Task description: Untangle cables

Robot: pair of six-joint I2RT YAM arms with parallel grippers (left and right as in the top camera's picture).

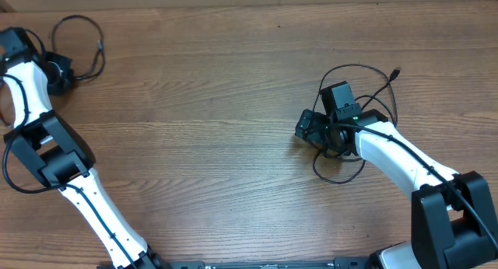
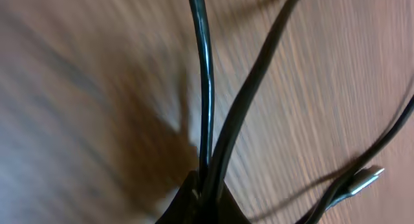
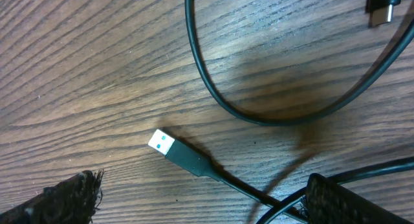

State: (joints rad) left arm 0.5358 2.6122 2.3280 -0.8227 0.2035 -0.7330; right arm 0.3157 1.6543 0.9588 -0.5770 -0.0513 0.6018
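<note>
Black, thin and glossy, the cables lie in 2 groups on a table of brown wood with long, fine grain. At the far left the left gripper is clamped shut on one cord. In the blurred left wrist view, 2 smooth round strands rise out of the pinched fingertips at the bottom edge and spread into a narrow V. A silver-tipped plug lies on the wood to the lower right. From overhead that cord forms a loose round loop just beyond the gripper. Well apart, on the right half of the table, the other cords sprawl in overlapping loops around and under the right gripper, and a small plug pokes out toward the far right. The right gripper's jaws stand wide open and hold nothing — its 2 dark, rough-textured fingers sit at the lower corners of the right wrist view. Between them lies a flat rectangular USB plug, its open mouth showing white with a blue spot, its cord running toward the right-hand finger. A broad U-shaped curve of cable sweeps above it and casts a soft shadow. A second plug — blunt and black with a grey tip — shows at the top right corner.
</note>
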